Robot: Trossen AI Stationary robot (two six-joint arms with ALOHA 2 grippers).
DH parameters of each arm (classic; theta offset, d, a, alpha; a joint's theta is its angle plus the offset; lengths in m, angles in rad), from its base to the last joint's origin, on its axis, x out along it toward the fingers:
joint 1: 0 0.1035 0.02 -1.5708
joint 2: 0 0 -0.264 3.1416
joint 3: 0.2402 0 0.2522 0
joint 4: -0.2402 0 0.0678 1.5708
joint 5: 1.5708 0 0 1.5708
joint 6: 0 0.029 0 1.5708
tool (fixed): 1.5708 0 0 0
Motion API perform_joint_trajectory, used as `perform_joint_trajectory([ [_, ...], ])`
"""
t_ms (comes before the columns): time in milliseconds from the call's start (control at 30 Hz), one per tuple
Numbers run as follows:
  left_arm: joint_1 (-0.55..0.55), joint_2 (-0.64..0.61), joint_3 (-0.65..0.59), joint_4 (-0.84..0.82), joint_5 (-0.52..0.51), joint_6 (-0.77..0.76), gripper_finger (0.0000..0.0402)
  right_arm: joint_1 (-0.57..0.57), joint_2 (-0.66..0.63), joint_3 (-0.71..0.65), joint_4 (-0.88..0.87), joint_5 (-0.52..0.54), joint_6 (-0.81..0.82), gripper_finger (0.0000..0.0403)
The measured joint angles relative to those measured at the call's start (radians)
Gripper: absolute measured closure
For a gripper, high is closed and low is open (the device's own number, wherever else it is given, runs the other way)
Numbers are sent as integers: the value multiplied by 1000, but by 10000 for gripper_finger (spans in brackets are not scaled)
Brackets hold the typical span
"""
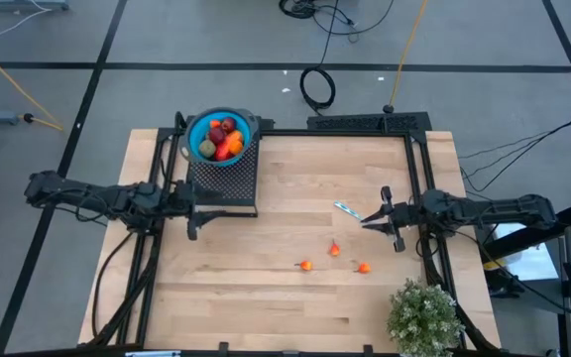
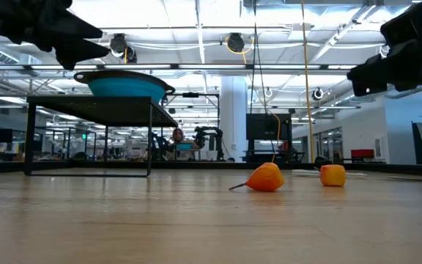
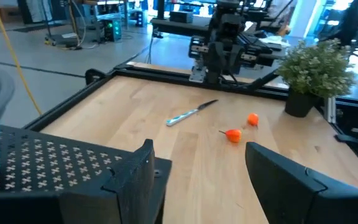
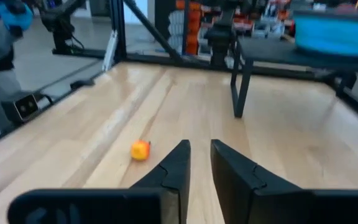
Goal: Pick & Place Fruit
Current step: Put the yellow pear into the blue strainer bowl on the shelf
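Fruit [image 1: 334, 250] on wooden table [image 1: 266, 297], concrete floor [image 1: 216, 40] beyond.

Three orange fruits [image 3: 241, 127] (near utensil [image 3: 191, 113])

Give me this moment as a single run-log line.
left gripper: open, waiting by rack | right gripper: slightly open, empty, near utensil | bowl: holds fruit | table: three small orange fruits loose
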Motion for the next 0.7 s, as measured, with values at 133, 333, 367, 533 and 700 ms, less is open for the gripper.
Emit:
perform_joint_trajectory([
  [133, -28, -42, -15, -1, -1, 16, 151, 0, 53, 0, 8, 2, 0, 333],
  [333, -56, -98, -48, -1, -2, 38, 151, 0, 141, 0, 36, 2, 33, 327],
  [367, -59, -106, -53, -1, -2, 37, 151, 1, 154, 0, 35, 2, 42, 327],
  [533, -72, -142, -72, -6, -2, 38, 151, 36, 206, 0, 37, 16, 51, 327],
  [700, -85, -167, -86, -25, -3, 38, 151, 105, 247, 41, 39, 74, 37, 327],
])
